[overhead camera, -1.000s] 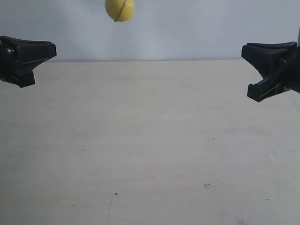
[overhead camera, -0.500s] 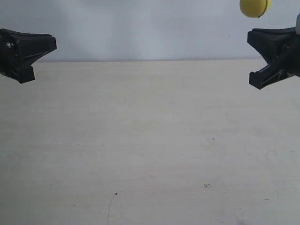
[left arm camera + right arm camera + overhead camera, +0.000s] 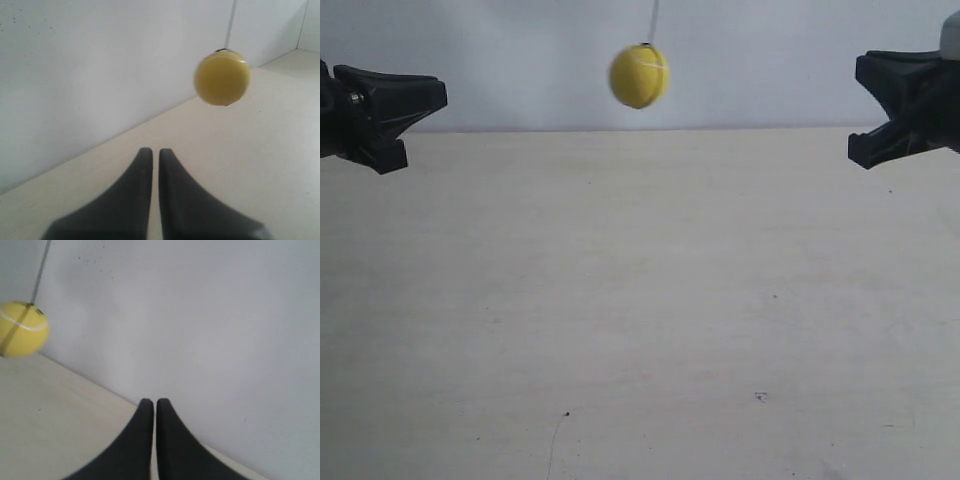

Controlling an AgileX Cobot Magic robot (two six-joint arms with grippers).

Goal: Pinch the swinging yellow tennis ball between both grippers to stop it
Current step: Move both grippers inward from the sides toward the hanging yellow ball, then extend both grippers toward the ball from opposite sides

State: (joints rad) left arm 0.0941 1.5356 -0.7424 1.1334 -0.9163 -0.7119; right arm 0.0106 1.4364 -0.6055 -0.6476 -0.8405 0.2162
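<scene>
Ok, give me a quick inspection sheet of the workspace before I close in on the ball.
Surface: pale table, a few small dark specks.
Job's things: yellow tennis ball hangs on a thin string, above the table.
Clutter: nothing seen.
Grippers: left gripper shut, empty; right gripper shut, empty; both apart from the ball.
Cables: nothing seen.
Surroundings: plain white wall behind.
</scene>
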